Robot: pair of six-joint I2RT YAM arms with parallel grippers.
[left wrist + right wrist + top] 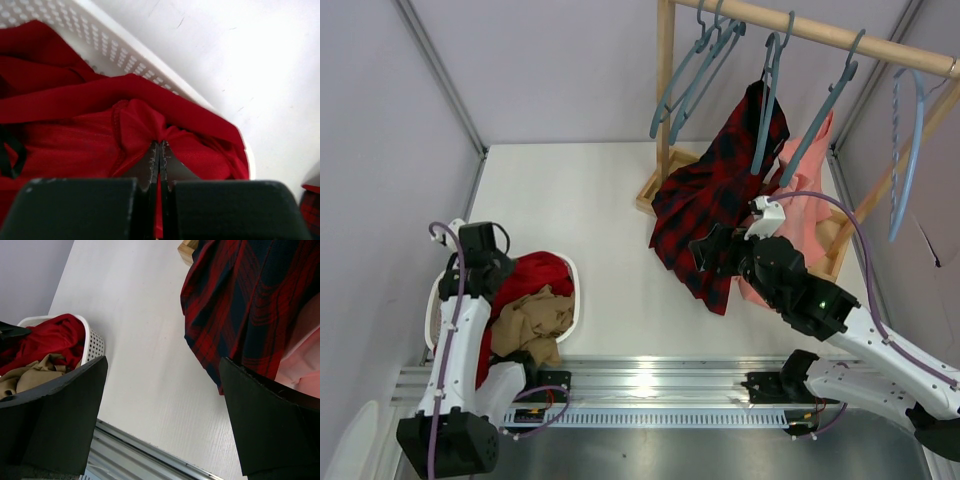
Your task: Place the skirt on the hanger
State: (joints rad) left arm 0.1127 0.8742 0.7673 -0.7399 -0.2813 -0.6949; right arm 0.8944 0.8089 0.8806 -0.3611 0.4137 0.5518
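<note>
**Skirt pinched in basket: handling assessment**

The skirt point(100, 130) lies crumpled in the white basket point(115, 45) at the worktop's left, beside a tan garment point(535, 320). The left end effector point(159, 145) is pressed together on a raised fold of it. The right end effector point(162, 365) is spread wide and holds nothing.

Judged light, limp and prone to bunching. The waistband would give a better hold, but it cannot be made out. The skirt shows no discernible long axis. The hanger point(695, 70) hangs hook-up from the rail point(820, 35), its arms sloping down.
</note>
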